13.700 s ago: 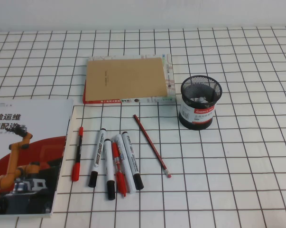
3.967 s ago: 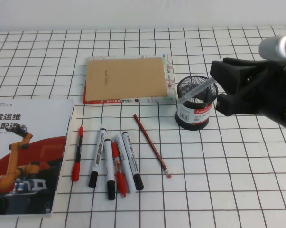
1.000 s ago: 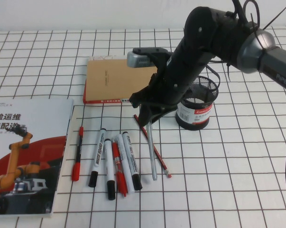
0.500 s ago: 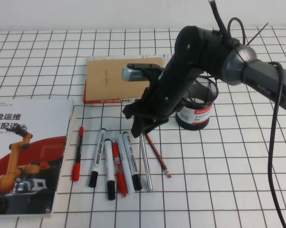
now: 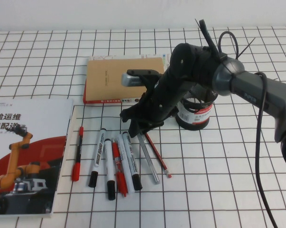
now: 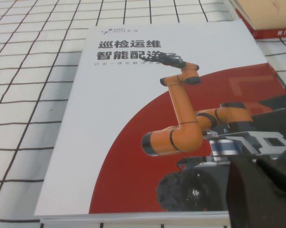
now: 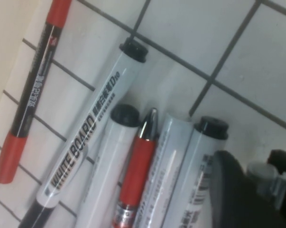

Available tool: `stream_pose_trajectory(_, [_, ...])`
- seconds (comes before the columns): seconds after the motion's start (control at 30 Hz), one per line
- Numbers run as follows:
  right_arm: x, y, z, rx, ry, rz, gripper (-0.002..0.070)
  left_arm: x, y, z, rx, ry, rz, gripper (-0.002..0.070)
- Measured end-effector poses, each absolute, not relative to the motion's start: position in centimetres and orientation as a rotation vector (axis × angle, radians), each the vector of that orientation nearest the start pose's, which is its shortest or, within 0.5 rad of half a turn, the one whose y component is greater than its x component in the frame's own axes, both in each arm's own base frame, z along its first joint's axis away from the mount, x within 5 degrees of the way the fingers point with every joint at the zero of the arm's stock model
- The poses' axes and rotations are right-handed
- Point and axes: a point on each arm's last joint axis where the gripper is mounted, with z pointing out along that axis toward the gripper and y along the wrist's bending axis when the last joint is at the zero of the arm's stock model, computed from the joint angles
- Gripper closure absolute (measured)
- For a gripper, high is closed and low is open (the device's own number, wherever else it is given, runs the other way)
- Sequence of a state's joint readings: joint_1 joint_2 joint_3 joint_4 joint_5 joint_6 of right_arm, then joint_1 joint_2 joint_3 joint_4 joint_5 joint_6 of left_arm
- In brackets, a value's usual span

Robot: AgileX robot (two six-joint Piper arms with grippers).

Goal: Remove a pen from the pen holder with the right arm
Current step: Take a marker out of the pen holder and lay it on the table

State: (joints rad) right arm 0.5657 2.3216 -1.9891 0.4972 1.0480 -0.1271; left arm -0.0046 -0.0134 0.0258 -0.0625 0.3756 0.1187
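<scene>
Since the slim silver pen (image 5: pixel 149 159) already lies just beside the black-capped whiteboard markers (image 5: pixel 132 161), clear of the black mesh pen holder (image 5: pixel 196 107), the right gripper (image 5: pixel 139 124) low over its top end (gripping or not, can't tell tbh) should release fully and lift straight up, left gripper (image 6: pixel 261 190) parked short of the glossy robot booklet (image 6: pixel 133 118).

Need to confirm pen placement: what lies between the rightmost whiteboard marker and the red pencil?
In the high view, the silver pen, its far end under the right gripper. The left gripper hovers short of the brochure, per the left wrist view.
</scene>
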Motion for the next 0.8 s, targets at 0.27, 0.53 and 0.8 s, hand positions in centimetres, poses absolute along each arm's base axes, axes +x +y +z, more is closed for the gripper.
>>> stream_pose_trajectory(0.27, [39.9, 30.0, 18.5, -0.699, 2.789, 0.785, 0.037, 5.2, -0.2, 17.2, 0.077, 1.869, 0.017, 0.0679])
stream_pose_trajectory(0.53, [38.5, 29.6, 23.6, -0.776, 2.698, 0.741, 0.0417, 5.2, -0.2, 17.2, 0.077, 1.869, 0.017, 0.0679])
stream_pose_trajectory(0.8, [32.2, 27.8, 33.4, -0.935, 2.53, 0.581, 0.0673, 5.2, -0.2, 17.2, 0.077, 1.869, 0.017, 0.0679])
